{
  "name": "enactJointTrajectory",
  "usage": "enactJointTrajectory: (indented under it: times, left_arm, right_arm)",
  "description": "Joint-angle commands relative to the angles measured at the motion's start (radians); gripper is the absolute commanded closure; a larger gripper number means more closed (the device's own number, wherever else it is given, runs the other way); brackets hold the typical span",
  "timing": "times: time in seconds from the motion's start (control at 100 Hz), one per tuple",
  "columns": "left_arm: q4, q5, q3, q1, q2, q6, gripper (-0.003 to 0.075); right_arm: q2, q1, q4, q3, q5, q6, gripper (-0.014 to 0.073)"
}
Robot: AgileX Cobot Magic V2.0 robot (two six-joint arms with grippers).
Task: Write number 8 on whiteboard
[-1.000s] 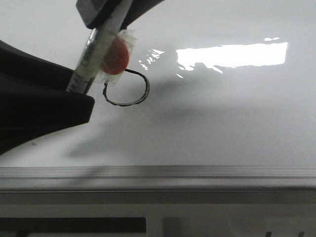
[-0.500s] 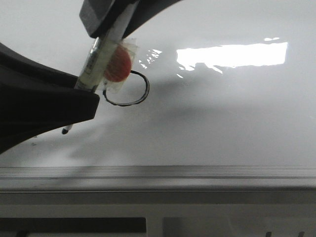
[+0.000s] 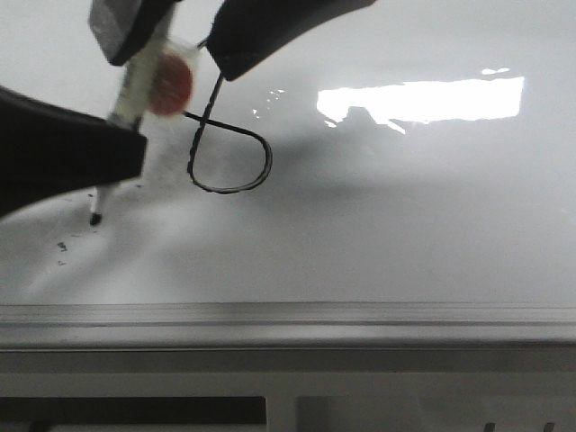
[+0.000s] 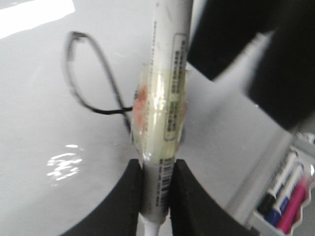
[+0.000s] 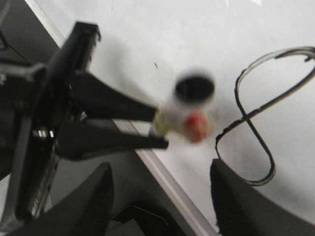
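The number 8 (image 3: 227,144) sits on the whiteboard (image 3: 405,234), left of centre in front view, just left of the bright glare patch (image 3: 423,99). Thin black outline; wide lower loop is plain to see, narrow upper loop runs up under a dark finger at the top, so only partly visible there. Right wrist view shows both loops w/ the crossing in the middle (image 5: 261,115); left wrist view shows one loop + the crossing (image 4: 91,73).

Just left of the 8: a marker (image 3: 126,117), tilted, black tip (image 3: 94,218) down and close to the board, left of the figure and apart from it; contact can't be confirmed. Marker has clear tape and an orange-red disc (image 3: 171,79) around its middle.

Left pincer (image 4: 157,182) is clamped on the marker barrel, both fingers pressing it from either side, below the taped section. Right pincer (image 5: 160,196): fingers spread wide, nothing between them, hovering over the board beside the 8.

Small black specks (image 3: 61,245) on the board near the marker tip. Grey metal rail (image 3: 288,315) along the board's near edge. Left wrist view: tray w/ spare markers (image 4: 285,201), blue and pink among them, off the board's edge.
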Motion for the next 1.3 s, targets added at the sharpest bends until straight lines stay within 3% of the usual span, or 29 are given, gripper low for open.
enactJointTrajectory:
  times: [0.0, 0.24, 0.4, 0.78, 0.85, 1.0, 1.05, 1.21, 1.29]
  left_arm:
    - [-0.189, 0.043, -0.06, -0.004, -0.056, -0.015, 0.0741]
    - [-0.495, 0.282, -0.121, 0.03, -0.103, -0.015, 0.0741]
    - [-0.566, 0.408, -0.121, 0.105, -0.101, -0.015, 0.0741]
    - [-0.568, 0.395, -0.121, 0.145, -0.101, -0.015, 0.0735]
    - [-0.568, 0.395, -0.121, 0.145, -0.101, -0.015, 0.068]
    - [-0.571, 0.395, -0.121, 0.145, -0.101, -0.015, 0.0408]
    - [-0.573, 0.395, -0.121, 0.145, -0.101, -0.015, 0.035]
    - [-0.578, 0.395, -0.121, 0.145, -0.109, -0.015, 0.0325]
    - [-0.578, 0.395, -0.121, 0.145, -0.139, -0.015, 0.0325]
  right_arm:
    - [-0.02, 0.001, -0.009, -0.028, -0.04, -0.006, 0.0225]
    - [-0.022, 0.001, -0.009, -0.028, -0.04, -0.006, 0.0228]
    - [-0.022, 0.001, -0.009, -0.028, -0.04, -0.006, 0.0229]
    - [-0.022, 0.001, -0.009, -0.028, -0.04, -0.006, 0.0229]
    - [-0.022, 0.001, -0.009, -0.028, -0.04, -0.006, 0.0229]
    - [-0.022, 0.001, -0.009, -0.028, -0.04, -0.006, 0.0229]
    - [-0.022, 0.001, -0.01, -0.028, -0.04, -0.006, 0.0229]
    - [-0.035, 0.001, -0.024, -0.028, -0.04, -0.006, 0.0233]
    - [-0.064, 0.001, -0.052, -0.026, -0.04, -0.006, 0.0325]
